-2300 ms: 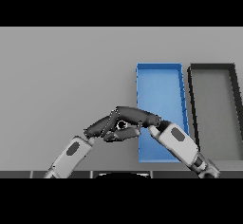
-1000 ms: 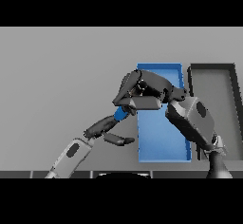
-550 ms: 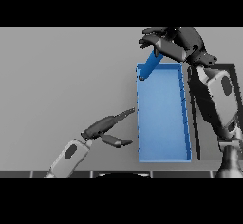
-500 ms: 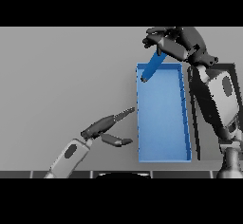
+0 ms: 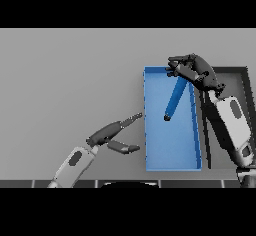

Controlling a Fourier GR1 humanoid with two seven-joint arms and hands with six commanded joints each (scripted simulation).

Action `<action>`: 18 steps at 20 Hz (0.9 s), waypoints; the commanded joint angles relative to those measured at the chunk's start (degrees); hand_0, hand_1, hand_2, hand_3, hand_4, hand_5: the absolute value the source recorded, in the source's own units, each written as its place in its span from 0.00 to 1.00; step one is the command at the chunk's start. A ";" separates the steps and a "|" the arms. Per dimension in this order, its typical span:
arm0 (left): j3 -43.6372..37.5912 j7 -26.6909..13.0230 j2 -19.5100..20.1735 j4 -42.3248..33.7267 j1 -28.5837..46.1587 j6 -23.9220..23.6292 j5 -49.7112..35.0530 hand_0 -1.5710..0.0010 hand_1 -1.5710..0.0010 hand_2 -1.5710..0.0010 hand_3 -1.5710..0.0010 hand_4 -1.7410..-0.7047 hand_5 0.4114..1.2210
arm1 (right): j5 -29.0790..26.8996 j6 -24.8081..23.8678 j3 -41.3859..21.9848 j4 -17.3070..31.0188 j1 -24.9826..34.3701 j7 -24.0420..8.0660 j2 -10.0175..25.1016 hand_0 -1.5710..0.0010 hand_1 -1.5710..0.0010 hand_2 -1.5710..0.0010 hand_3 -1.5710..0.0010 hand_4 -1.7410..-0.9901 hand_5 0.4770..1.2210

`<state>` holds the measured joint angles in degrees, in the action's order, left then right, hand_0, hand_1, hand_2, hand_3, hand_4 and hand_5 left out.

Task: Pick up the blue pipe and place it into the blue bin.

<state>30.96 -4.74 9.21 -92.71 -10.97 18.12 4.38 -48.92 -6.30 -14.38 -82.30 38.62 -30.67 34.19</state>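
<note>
The blue pipe [image 5: 175, 100] hangs tilted over the far half of the blue bin [image 5: 149, 130]. Its lower end points down into the bin, and its upper end is tucked under my right hand [image 5: 192, 71]. That hand hovers above the bin's far right corner with its fingers curled round the pipe's top. My left hand [image 5: 106, 135] is held above the table just left of the bin, with its fingers straight towards the bin wall and its thumb spread.
A black bin [image 5: 246, 78] stands directly right of the blue one, partly covered by my right forearm. Bare grey table stretches to the left and far side.
My right hand has come down and towards me over the bin, and the pipe now hangs steeper, reaching lower into it. The left hand has stayed put.
</note>
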 commanded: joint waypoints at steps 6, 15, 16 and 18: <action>-0.14 -0.66 -0.19 -0.08 -0.25 -0.22 -0.09 1.00 1.00 1.00 1.00 0.83 0.06 | 1.87 -1.39 -6.05 0.56 -8.01 -4.20 0.93 0.00 0.00 0.00 0.00 0.20 0.86; -0.31 -0.98 0.25 -0.24 -0.25 -0.15 -0.13 1.00 1.00 1.00 1.00 0.82 0.05 | -9.05 -4.57 -26.67 7.22 -1.10 -3.24 9.87 0.78 0.81 0.81 0.85 0.71 0.74; -0.30 -1.30 -0.17 -0.53 -0.58 -0.29 -0.34 1.00 1.00 1.00 1.00 0.82 0.05 | -6.61 -3.41 -28.96 7.52 0.38 -2.43 10.85 0.83 0.84 0.85 0.88 0.75 0.67; -0.17 -1.32 -0.11 -0.57 -0.29 -0.11 -0.50 1.00 1.00 1.00 1.00 0.82 0.05 | -3.45 -1.33 -32.75 9.11 2.01 -1.38 11.17 0.89 0.90 0.90 0.92 0.79 0.55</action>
<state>30.80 -6.05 9.11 -93.26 -11.23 18.03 3.88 -52.37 -7.61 -47.16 -73.17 40.57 -32.50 45.34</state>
